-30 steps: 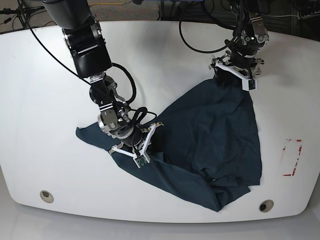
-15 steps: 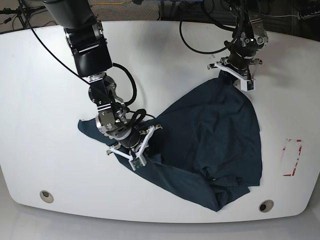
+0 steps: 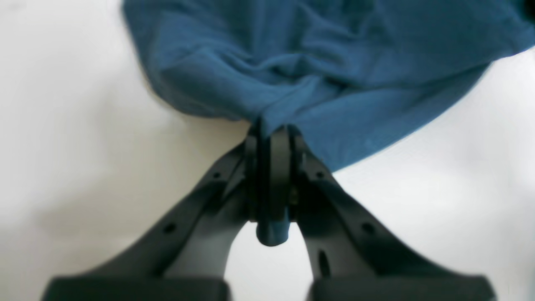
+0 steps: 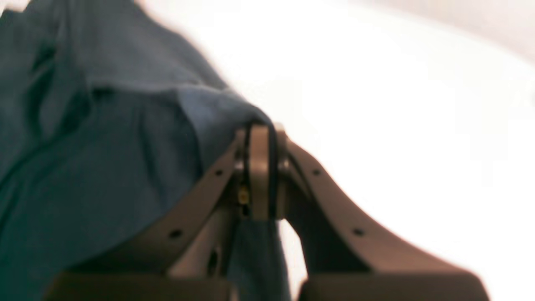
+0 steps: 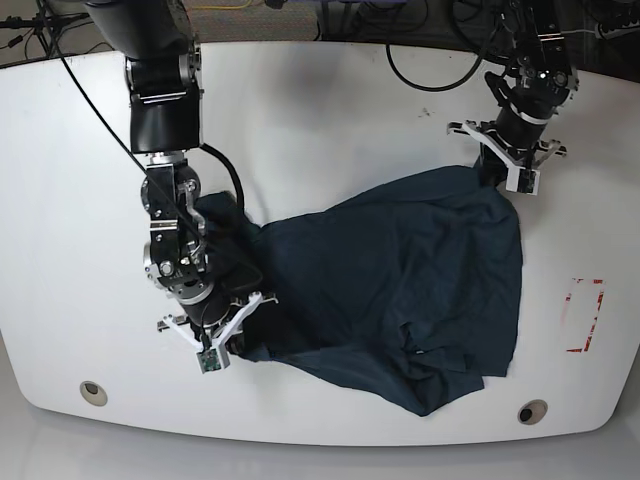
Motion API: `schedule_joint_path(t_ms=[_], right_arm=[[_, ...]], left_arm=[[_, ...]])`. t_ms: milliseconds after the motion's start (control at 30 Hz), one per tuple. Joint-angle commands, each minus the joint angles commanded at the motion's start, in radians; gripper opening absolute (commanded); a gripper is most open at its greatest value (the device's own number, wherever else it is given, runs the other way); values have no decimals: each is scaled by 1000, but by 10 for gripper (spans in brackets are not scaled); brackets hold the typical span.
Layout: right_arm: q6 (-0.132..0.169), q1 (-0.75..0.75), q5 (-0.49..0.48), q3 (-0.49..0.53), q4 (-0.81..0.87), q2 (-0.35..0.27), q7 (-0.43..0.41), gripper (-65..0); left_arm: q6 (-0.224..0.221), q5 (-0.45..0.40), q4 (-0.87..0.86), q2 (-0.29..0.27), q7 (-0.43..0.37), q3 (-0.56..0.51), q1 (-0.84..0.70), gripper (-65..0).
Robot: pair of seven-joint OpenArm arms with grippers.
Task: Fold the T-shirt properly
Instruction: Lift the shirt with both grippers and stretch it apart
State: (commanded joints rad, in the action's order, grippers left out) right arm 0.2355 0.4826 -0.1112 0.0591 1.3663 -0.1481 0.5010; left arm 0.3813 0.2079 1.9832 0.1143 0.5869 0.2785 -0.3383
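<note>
T-shirt: dark blue fabric (image 5: 350, 270), loosely spread and creased across the middle of the white table (image 5: 320, 90), extending toward its near edge.
Left gripper: pincer (image 3: 271, 175) pressed together on a gathered fold at the shirt's far right part.
Right gripper: pincer (image 4: 263, 171) closed on a fold at the shirt's near left part.
Table markings: red marks (image 5: 598, 315) at the right; round holes (image 5: 93, 393) (image 5: 532, 412) at the near left and near right.
</note>
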Motion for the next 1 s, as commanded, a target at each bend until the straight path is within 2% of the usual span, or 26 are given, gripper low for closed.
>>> schedule_joint_path(t_ms=[233, 367, 567, 700, 900, 1000], right_arm=[[-5, 77, 0, 0, -3, -29, 0, -650], [-6, 129, 0, 0, -5, -60, 2, -650], [-6, 206, 0, 0, -51, -74, 2, -650], [-6, 270, 0, -2, -97, -97, 2, -650], [-6, 356, -2, 0, -140, -112, 2, -650], [-6, 400, -2, 0, -150, -115, 6, -650]], left_arm=[[-3, 0, 28, 80, 0, 9, 92, -650], [-3, -3, 26, 98, 14, 77, 176, -650], [3, -3, 25, 103, 180, 163, 354, -650], [3, 0, 23, 138, 296, 187, 486, -650], [3, 0, 25, 141, 396, 189, 652, -650], [5, 0, 25, 167, 454, 189, 752, -650]])
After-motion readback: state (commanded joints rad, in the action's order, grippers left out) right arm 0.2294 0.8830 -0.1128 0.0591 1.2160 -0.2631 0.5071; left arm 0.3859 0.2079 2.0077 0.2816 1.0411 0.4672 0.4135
